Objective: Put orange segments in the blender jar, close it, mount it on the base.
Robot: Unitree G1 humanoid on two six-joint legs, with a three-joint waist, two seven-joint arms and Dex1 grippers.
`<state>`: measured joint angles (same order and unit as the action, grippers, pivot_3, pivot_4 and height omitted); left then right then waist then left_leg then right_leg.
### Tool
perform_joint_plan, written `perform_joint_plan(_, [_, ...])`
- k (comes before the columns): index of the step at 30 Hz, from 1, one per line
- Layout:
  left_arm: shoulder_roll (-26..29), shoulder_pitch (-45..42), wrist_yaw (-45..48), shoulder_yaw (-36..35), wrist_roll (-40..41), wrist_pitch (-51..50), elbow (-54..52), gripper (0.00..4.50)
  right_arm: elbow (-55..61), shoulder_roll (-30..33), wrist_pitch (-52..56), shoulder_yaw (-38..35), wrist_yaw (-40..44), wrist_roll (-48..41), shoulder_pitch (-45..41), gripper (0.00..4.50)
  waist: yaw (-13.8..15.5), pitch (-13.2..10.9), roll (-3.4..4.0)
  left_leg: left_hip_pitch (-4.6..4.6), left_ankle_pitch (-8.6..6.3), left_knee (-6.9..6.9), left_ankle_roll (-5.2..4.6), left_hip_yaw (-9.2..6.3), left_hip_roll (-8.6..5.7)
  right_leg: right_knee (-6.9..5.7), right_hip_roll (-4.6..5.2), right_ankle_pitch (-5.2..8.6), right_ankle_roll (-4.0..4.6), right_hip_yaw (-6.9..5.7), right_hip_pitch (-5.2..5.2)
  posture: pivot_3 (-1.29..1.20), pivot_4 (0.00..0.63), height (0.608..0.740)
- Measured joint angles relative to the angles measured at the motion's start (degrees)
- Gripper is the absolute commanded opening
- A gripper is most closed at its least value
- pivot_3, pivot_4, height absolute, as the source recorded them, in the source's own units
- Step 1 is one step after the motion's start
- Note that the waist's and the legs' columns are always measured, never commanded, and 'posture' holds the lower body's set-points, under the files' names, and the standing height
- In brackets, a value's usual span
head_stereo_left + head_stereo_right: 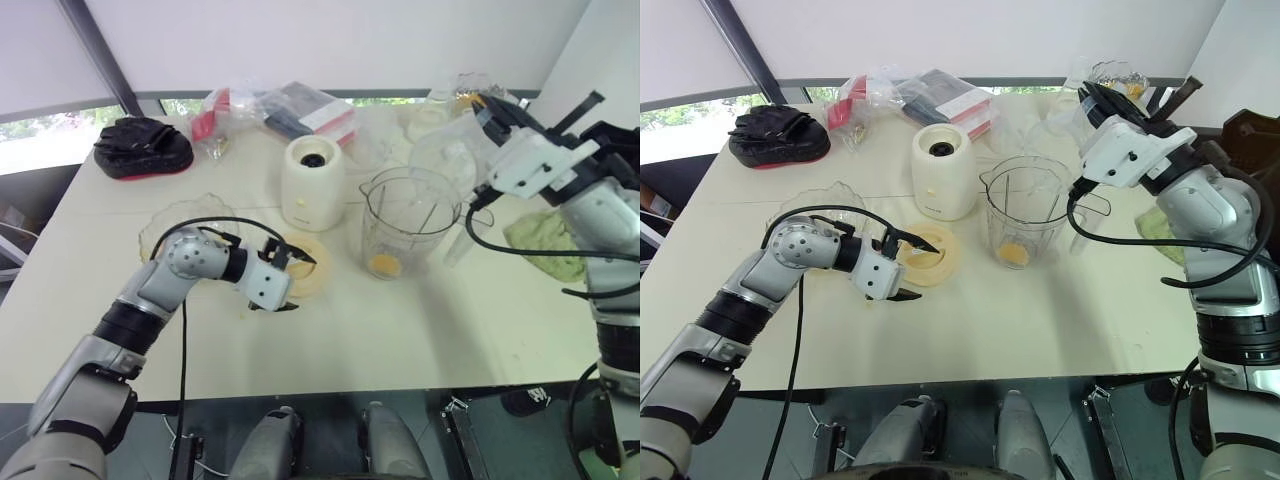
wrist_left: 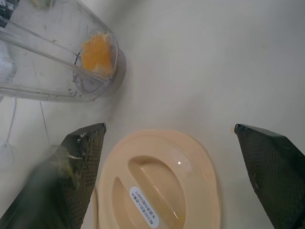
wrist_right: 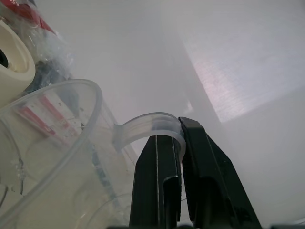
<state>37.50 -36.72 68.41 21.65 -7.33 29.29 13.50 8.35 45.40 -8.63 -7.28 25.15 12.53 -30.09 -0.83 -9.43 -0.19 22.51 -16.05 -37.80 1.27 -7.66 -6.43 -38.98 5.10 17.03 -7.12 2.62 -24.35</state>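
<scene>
Right now the left gripper (image 1: 908, 268) sits low over the table (image 1: 420, 330) with its fingers (image 2: 269, 164) spread wide, one on each side of the flat cream lid (image 2: 159, 183), holding nothing. That lid lies flat just in front of the base (image 1: 313, 183), which stands upright with its dark socket facing up.

Just to the right of the base stands the jar (image 1: 405, 222), upright on the table and uncovered. At its bottom lies an orange segment (image 1: 384, 265).

Over on the right, the right gripper (image 3: 180, 138) is raised above the table, its two black fingers pinched together on the curved handle of a clear plastic cup (image 3: 57, 157), which it holds up beside the jar's rim. Behind it, near the far right corner, a glass bowl (image 1: 1118, 78) has more orange pieces in it. A scalloped glass dish (image 1: 185, 222) rests behind the left arm, and a green cloth (image 1: 548, 245) lies by the right arm.
</scene>
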Motion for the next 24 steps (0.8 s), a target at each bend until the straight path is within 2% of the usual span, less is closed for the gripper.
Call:
perform_joint_plan(7, [0.0,0.03,0.08,0.02,-0.04,-0.01,0.0,4.5,0.49,-4.19,9.61,-2.79,-0.76,-4.42,0.37,0.03,0.05,0.0,0.0,0.0,0.0,-0.02,0.0,0.0,0.0,-0.01,0.0,0.0,0.0,0.0,0.01,0.0,0.15,0.74])
perform_joint_plan(14, [0.14,0.02,0.09,0.02,-0.39,0.0,0.02,4.5,0.03,-11.93,28.22,-12.9,-5.92,-15.4,0.82,0.03,0.12,0.0,-0.01,0.0,0.0,-0.05,0.0,-0.02,-0.01,-0.04,0.02,0.0,0.0,0.01,0.03,0.0,0.15,0.74])
perform_joint_plan(19, [0.68,-0.02,0.18,0.05,-0.95,1.03,1.03,4.5,-2.87,-17.97,36.97,-22.25,-13.92,-23.02,-0.72,0.03,-0.03,0.01,0.01,0.0,0.0,-0.05,0.0,-0.03,0.0,-0.07,0.02,0.0,0.0,0.01,0.01,0.0,0.15,0.74])
perform_joint_plan(24, [1.31,-0.04,0.51,0.09,-1.0,1.55,1.14,4.5,-4.86,-22.57,39.36,-29.32,-22.54,-27.83,-1.89,0.03,-0.14,0.02,0.02,0.0,0.0,-0.04,0.0,-0.02,0.0,-0.11,0.03,0.0,0.0,0.02,-0.01,0.0,0.15,0.74])
